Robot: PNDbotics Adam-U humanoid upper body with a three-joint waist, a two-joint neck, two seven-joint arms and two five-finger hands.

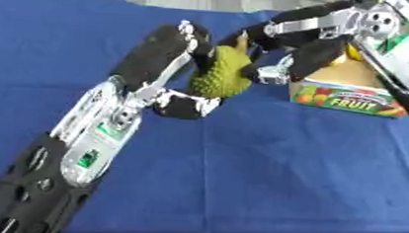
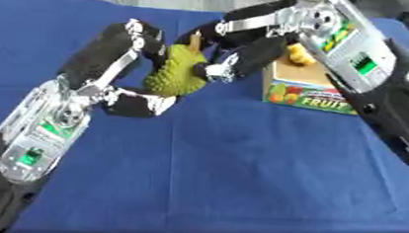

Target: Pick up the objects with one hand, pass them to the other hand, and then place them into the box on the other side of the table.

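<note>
A green spiky durian-like fruit [image 1: 220,74] hangs above the blue table [image 1: 266,180], just left of the fruit box. My left hand [image 1: 162,51] comes in from the lower left; its fingers curl over the fruit's top and its thumb [image 1: 187,106] sits under the bottom. My right hand [image 2: 257,23] reaches in from the upper right. Its fingers lie over the fruit's stem end and its thumb [image 2: 236,65] touches the fruit's right side. Both hands are on the fruit at once. The back of the fruit is hidden by the left fingers.
A cardboard box [image 2: 309,97] printed with fruit pictures and the word FRUIT stands at the right, partly behind my right arm. Something yellow [image 2: 298,56] shows inside it. The blue cloth runs on toward the near edge.
</note>
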